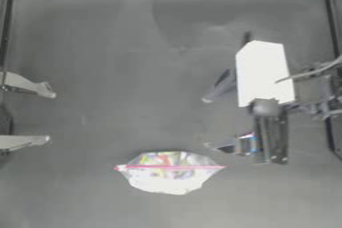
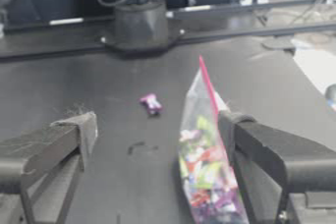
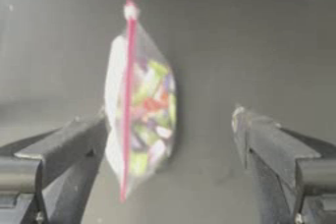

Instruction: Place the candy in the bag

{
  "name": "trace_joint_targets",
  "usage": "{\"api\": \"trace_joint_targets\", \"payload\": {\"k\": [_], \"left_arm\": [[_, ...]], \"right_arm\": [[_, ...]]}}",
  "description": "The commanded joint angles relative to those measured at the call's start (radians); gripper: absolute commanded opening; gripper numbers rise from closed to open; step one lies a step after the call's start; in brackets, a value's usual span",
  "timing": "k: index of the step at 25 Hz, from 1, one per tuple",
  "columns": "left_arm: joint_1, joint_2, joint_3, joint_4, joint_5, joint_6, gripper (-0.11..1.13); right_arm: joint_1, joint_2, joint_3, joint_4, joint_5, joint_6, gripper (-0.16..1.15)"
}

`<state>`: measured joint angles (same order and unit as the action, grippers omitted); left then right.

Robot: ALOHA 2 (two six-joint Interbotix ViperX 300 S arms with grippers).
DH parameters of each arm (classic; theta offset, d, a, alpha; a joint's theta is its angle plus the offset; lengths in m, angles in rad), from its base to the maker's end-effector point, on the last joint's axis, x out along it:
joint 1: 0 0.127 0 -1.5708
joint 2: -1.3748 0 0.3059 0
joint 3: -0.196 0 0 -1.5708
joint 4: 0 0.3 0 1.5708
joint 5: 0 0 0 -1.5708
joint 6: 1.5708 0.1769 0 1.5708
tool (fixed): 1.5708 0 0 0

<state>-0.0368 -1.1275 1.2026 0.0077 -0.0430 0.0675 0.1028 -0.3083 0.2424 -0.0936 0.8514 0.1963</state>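
Clear crinkly plastic: the bag (image 1: 170, 174), flat on the dark surface (image 1: 100, 47) at the near-centre. Its pink-red seal strip runs from the left arm's side to the right arm's side, and coloured sweets show through it.

Whitish wrapper, pink ends: the candy (image 1: 246, 142), loose on the surface. It is well apart from the bag, off past the strip's right-hand end and further toward the table's middle. In the left wrist view the candy (image 2: 151, 104) sits alone to the left of the bag (image 2: 203, 169). It is too small to read a long axis.

Right gripper (image 1: 220, 119): fingers released, spread wide, hanging over the right half of the surface. The candy lies just beside the finger nearer the bag, behind that finger's tip and not between the two. Whether it touches cannot be told. The right wrist view looks on toward the bag (image 3: 141, 115) and shows no candy.

Left gripper (image 1: 41, 114): fingers released, parked at the left edge, far from both items.

Judgement: the right arm is much the nearer. Its fingers would need to draw back and shift sideways to straddle the candy.
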Motion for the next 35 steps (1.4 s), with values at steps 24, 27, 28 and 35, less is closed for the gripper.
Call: {"api": "trace_joint_targets", "payload": {"k": [24,27,28,35], "left_arm": [[-0.003,-0.038,0.034,0.002,-0.002,0.0,1.02],[-0.003,-0.038,0.038,0.0,-0.002,-0.002,1.02],[-0.005,-0.038,0.04,0.0,-0.002,-0.002,1.02],[-0.012,-0.038,0.051,-0.002,-0.002,-0.002,1.02]], "right_arm": [[0.061,0.399,-0.474,0.002,0.293,0.009,1.01],[0.067,0.434,-0.517,0.003,0.31,0.008,1.01],[0.069,0.449,-0.534,0.003,0.319,0.005,1.01],[0.078,0.531,-0.629,-0.006,0.388,-0.003,1.01]]}}
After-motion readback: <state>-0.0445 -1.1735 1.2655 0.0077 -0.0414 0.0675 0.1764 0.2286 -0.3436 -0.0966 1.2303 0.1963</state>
